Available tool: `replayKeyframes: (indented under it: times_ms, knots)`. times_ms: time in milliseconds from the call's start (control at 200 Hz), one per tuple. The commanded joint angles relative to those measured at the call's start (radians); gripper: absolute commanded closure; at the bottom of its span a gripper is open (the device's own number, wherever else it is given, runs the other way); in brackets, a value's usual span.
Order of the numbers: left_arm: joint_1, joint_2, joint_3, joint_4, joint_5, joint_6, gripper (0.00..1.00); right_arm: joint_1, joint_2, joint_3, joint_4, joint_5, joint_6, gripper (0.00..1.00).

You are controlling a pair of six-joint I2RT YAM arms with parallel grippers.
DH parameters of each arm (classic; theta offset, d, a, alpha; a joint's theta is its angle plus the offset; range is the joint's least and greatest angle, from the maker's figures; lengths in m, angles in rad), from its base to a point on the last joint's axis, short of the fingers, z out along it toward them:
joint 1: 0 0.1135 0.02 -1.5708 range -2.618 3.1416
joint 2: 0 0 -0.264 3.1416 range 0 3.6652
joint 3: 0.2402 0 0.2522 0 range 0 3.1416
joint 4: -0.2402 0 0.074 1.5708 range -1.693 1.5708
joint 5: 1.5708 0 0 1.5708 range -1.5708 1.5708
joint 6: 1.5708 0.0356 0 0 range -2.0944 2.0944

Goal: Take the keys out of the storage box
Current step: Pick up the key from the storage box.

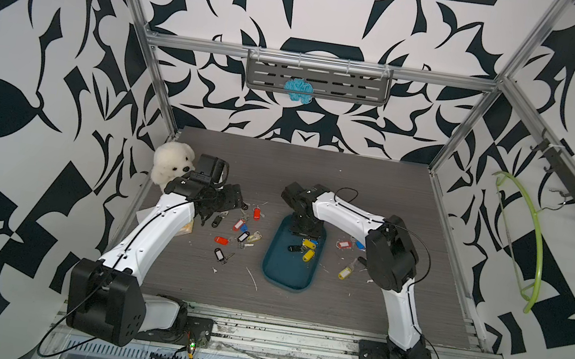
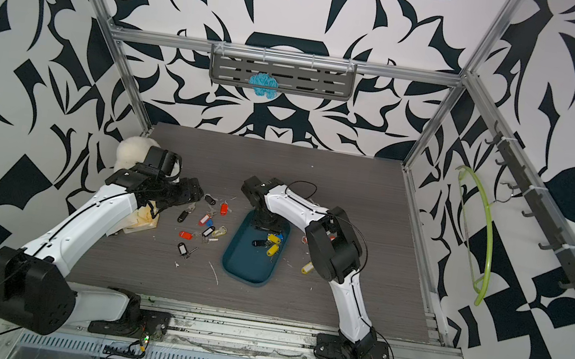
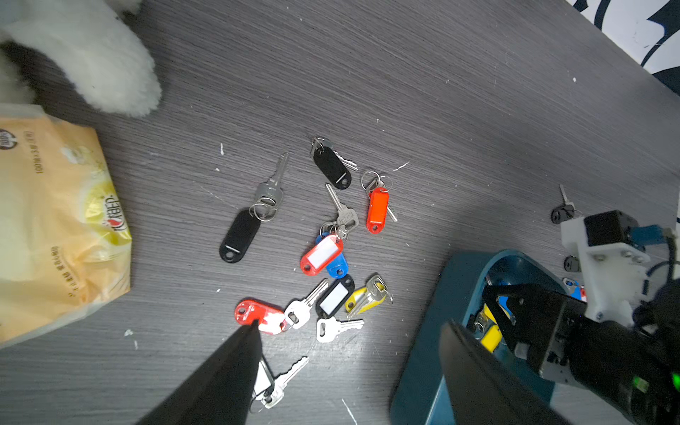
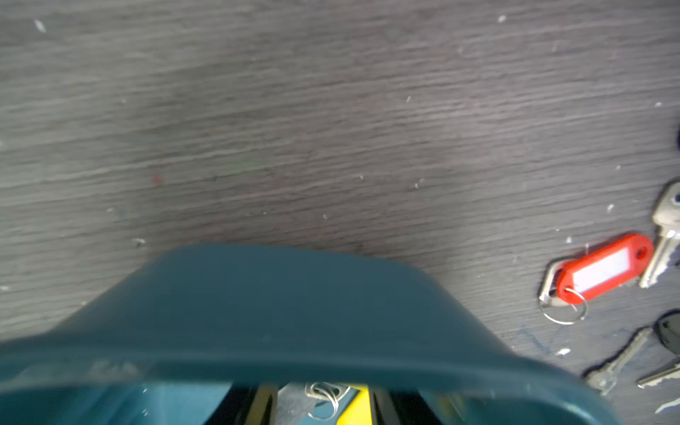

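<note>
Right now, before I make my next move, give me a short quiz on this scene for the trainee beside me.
1. Which gripper is down inside the storage box?
2. Which tag colour shows among the keys lying in the box? A red, B yellow, C white.
3. True or false: the box holds no keys now.
Key: 1, the right gripper; the left gripper hangs open over the table. 2, B. 3, false.
</note>
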Motion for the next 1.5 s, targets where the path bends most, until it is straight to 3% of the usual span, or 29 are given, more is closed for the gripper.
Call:
replayKeyframes:
  times_ms: [0,745,1110,1500]
  knots:
    - [0.001,-0.019,-0.018,-0.007,0.017,0.017,0.16,0.002,0.004,0.048,-0.044,0.035,-0.011,0.57]
    - [0.000,-0.002,-0.030,-0.004,0.030,0.017,0.16,0.002,0.037,0.063,-0.095,0.038,0.001,0.73]
    - [0.000,-0.002,-0.031,-0.010,0.032,0.017,0.16,0.003,-0.002,0.042,-0.098,0.078,0.007,1.00]
    - [0.000,-0.004,-0.025,-0.014,0.042,0.008,0.16,0.005,-0.126,0.034,-0.112,0.100,0.009,1.00]
